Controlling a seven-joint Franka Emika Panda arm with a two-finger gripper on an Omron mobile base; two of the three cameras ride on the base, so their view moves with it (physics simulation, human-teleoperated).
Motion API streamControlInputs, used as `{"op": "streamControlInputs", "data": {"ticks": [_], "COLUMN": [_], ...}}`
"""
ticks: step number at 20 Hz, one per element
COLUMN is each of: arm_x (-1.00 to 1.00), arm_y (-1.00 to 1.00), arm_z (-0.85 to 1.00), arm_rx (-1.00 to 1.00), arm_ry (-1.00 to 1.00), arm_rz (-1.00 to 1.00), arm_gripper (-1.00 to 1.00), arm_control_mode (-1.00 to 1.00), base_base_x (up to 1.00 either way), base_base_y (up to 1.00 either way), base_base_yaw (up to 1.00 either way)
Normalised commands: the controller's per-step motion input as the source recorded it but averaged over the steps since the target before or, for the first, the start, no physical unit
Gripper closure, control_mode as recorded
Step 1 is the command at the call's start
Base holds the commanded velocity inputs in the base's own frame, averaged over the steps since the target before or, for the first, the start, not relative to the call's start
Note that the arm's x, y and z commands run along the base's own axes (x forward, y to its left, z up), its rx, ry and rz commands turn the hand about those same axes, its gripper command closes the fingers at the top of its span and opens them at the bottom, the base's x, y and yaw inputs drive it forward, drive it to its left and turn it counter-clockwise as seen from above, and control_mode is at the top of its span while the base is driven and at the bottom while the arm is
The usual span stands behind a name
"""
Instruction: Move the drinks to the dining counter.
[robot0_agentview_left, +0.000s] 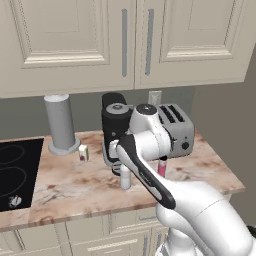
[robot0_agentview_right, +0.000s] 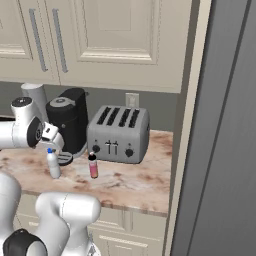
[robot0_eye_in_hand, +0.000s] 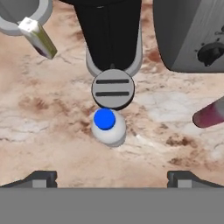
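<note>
Hand (robot0_eye_in_hand: 112, 177): I logged it hovering above the clear bottle, fingers (robot0_eye_in_hand: 40, 178) spread wide and gripping nothing.

Clear bottle (robot0_eye_in_hand: 108, 127), blue cap: I noted it upright on the marbled bench (robot0_agentview_left: 65, 185), between the fingers as seen from above, just in front of the coffee machine's round drip tray (robot0_eye_in_hand: 113, 89).

Pink bottle (robot0_agentview_right: 93, 166), dark cap: I noted it upright on the same bench, in front of the toaster's left end, near the clear one but apart.

Coffee machine (robot0_agentview_right: 70, 122): black, beside the toaster (robot0_agentview_right: 119, 134).

Other items I recorded: grey cylinder (robot0_agentview_left: 60, 124), small carton (robot0_agentview_left: 83, 152), black cooktop (robot0_agentview_left: 15, 172) at the left.
</note>
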Motion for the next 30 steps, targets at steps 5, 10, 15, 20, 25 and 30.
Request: {"op": "streamControlInputs", "data": {"ticks": [5, 10, 15, 20, 25, 30], "arm_x": [0.14, 0.14, 0.13, 0.11, 0.04, 0.06], "arm_y": [0.05, 0.04, 0.02, 0.05, 0.00, 0.00], "arm_z": [-0.09, -0.08, -0.09, -0.04, -0.15, -0.13], "arm_rx": [0.00, 0.00, 0.00, 0.00, 0.00, 0.00], "arm_ry": [0.01, 0.02, 0.02, 0.00, 0.01, 0.01], "arm_rz": [0.00, 0.00, 0.00, 0.00, 0.00, 0.00], "arm_gripper": [-1.00, -1.00, -1.00, -1.00, -1.00, -1.00], "arm_control_mode": [-1.00, -1.00, -1.00, -1.00, -1.00, -1.00], "base_base_x": [0.00, 0.00, 0.00, 0.00, 0.00, 0.00], "base_base_y": [0.00, 0.00, 0.00, 0.00, 0.00, 0.00], "base_base_yaw": [0.00, 0.00, 0.00, 0.00, 0.00, 0.00]}}
